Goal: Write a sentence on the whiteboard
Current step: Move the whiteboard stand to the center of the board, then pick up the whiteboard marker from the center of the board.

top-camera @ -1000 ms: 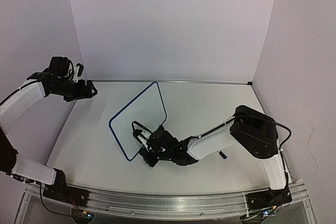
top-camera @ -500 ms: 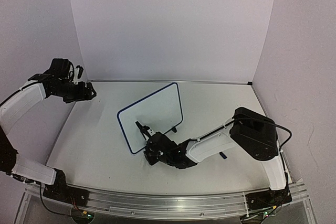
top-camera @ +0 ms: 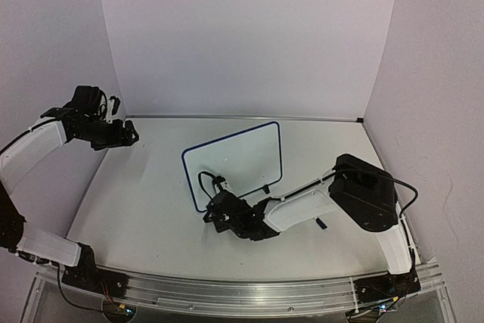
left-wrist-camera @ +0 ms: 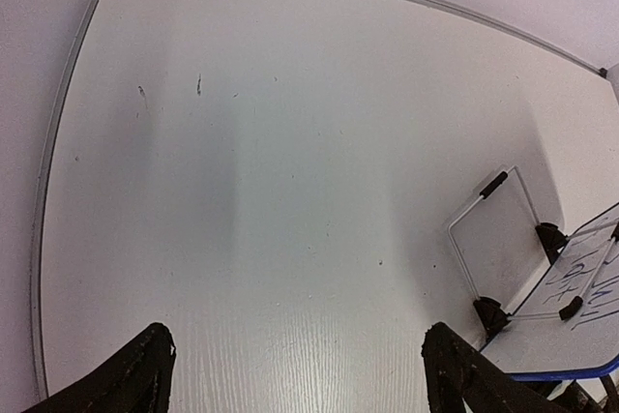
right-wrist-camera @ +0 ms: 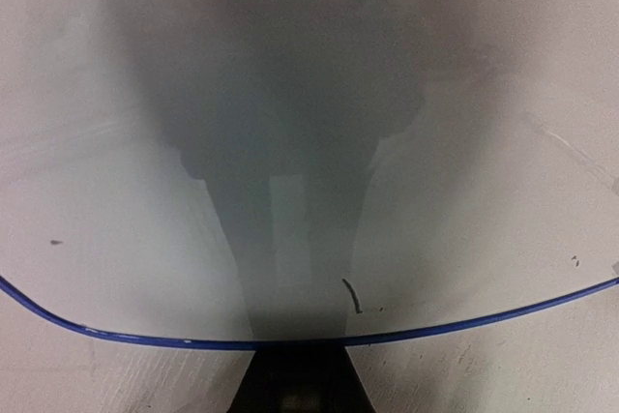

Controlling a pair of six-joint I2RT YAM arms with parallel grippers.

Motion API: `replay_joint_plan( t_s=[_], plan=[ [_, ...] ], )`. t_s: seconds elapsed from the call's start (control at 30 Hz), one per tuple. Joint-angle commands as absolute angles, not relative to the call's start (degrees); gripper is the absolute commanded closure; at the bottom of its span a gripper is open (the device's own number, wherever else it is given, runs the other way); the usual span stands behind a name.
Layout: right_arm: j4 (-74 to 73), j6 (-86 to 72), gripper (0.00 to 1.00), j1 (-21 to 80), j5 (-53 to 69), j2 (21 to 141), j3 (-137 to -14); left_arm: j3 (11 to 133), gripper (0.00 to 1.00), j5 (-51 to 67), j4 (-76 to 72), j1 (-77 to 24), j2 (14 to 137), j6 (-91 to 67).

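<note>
Glossy white in a thin blue round-cornered frame, the whiteboard [top-camera: 238, 158] sat pinched at its seven-o'clock edge by the right gripper [top-camera: 213, 206], the left gripper [top-camera: 128, 133] gaping well apart at ten o'clock.

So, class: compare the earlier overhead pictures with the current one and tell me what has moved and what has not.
The right pincer, shut on the lower edge of the whiteboard, has swung the board to the right and turned it from slanting to nearly square-on in the overhead view. Nothing was let go. The left pincer stays open and raised at the left.
</note>
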State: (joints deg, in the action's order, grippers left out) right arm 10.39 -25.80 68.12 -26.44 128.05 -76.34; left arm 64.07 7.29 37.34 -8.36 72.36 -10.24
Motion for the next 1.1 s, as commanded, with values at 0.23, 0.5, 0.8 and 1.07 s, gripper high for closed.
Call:
replay_joint_plan(
  t_s=[0.23,0.5,0.8,1.07],
  plan=[
    [12.4,-26.5,0.34,67.8,-18.9,120.8,-70.0,61.9,0.01,9.0,33.2,-8.4,67.1,-9.3],
    [6.0,-25.7,0.29,68.4,-19.9,105.0,-59.6,60.4,0.01,10.1,31.1,-8.4,64.3,-9.1],
    [-13.6,-28.2,0.42,55.2,-16.1,92.2,-53.3,59.6,0.02,12.6,29.8,-8.4,63.2,-8.8],
    [-21.8,-25.2,0.43,39.8,-3.9,89.8,-50.9,58.9,0.02,13.0,29.0,-8.5,62.4,-8.8]
  ],
)
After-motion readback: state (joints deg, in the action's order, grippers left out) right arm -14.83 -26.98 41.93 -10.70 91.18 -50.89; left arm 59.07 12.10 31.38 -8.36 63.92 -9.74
